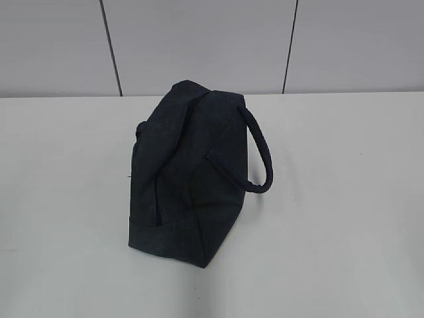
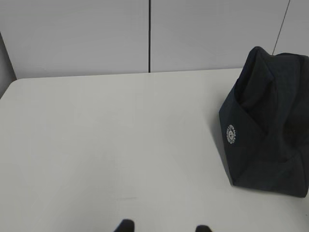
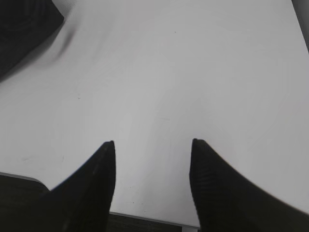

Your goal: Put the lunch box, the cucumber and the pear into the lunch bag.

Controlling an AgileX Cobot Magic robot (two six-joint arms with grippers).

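Note:
The dark navy lunch bag (image 1: pixel 185 172) stands in the middle of the white table, its top pinched together and one padded loop handle (image 1: pixel 260 149) hanging to its right. It shows at the right of the left wrist view (image 2: pixel 268 125) with a small round white logo (image 2: pixel 231 134), and as a dark corner at the top left of the right wrist view (image 3: pixel 21 29). The lunch box, the cucumber and the pear are out of view. My left gripper (image 2: pixel 164 227) is open and empty, left of the bag. My right gripper (image 3: pixel 153 145) is open and empty over the table's near edge.
The white table (image 1: pixel 344 199) runs back to a grey panelled wall (image 1: pixel 199 40). Its front edge (image 3: pixel 145 217) shows under my right gripper and its rounded left corner (image 2: pixel 12 84) in the left wrist view. Neither arm shows in the exterior view.

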